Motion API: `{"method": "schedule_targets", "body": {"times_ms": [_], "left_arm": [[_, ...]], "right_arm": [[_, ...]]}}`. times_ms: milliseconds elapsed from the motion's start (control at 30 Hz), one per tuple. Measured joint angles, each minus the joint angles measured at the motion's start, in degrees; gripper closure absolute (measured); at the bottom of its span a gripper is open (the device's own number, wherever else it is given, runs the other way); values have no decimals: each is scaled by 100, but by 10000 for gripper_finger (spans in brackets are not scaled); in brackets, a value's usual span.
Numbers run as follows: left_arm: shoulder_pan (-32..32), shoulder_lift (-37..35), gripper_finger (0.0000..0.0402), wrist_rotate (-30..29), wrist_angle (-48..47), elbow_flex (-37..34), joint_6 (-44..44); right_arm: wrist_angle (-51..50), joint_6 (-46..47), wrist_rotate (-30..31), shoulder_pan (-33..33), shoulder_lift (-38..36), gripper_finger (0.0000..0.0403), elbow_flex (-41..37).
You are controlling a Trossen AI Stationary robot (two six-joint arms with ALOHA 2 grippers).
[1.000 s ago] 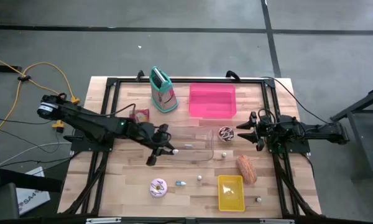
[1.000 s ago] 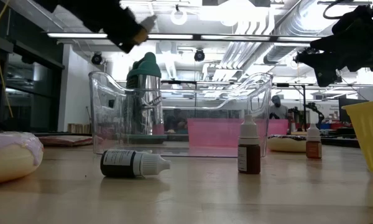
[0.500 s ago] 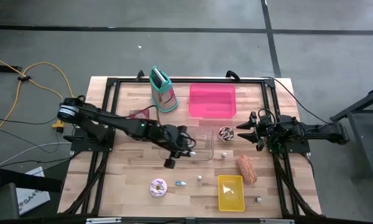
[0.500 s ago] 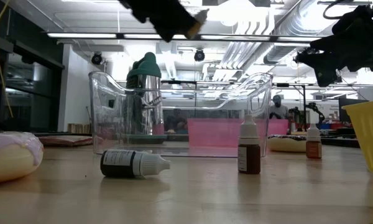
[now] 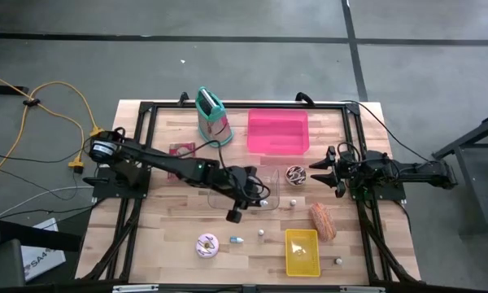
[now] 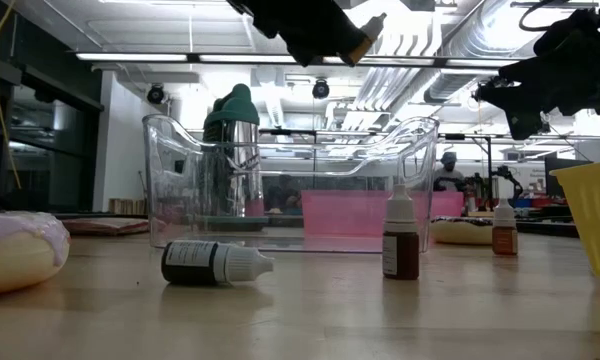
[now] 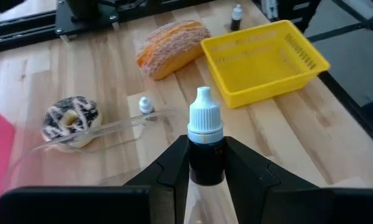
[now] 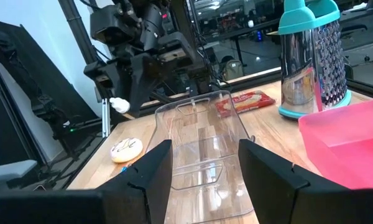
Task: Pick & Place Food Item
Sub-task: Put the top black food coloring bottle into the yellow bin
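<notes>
- A small dark dropper bottle [image 7: 205, 149] with a white cap is clamped between the fingers of the left tool [image 7: 206, 163].
- The left tool [image 5: 256, 195] is held above the clear plastic tub [image 5: 246, 190] near the middle of the worktop [image 5: 163, 236]; in the low view the bottle [image 6: 365, 32] is seen high above the tub's rim.
- The right tool [image 5: 320, 172] hangs at the right side of the worktop, just beside the chocolate donut [image 5: 296, 173]; its fingers stand apart and nothing is seen between them.
- A bread roll [image 5: 322, 220] lies on the worktop near its right edge, just beside the yellow basket [image 5: 302, 251].
- A pink-iced donut [image 5: 207, 245] lies near the front edge, with another small bottle [image 5: 237, 240] lying on its side next to it.
- Two further small bottles [image 6: 400, 244] are seen standing upright in the low view.
- A pink tray [image 5: 277, 132] and a grater [image 5: 214, 119] with a teal top are set at the back of the worktop.
- A red snack packet [image 5: 182, 150] lies near the grater, under the left arm.
</notes>
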Motion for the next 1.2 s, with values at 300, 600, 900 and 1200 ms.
{"method": "schedule_targets", "body": {"times_ms": [300,600,900,1200], "left_arm": [[-1,0,317,-6,4,-2,11],[1,0,317,-6,19,-6,207],[1,-2,317,-4,39,-11,208],[1,-4,317,-2,39,-11,154]], "right_arm": [[2,0,0,1,0,229,1],[2,0,1,0,0,229,1],[4,0,0,0,0,229,1],[11,0,1,1,0,229,0]]}}
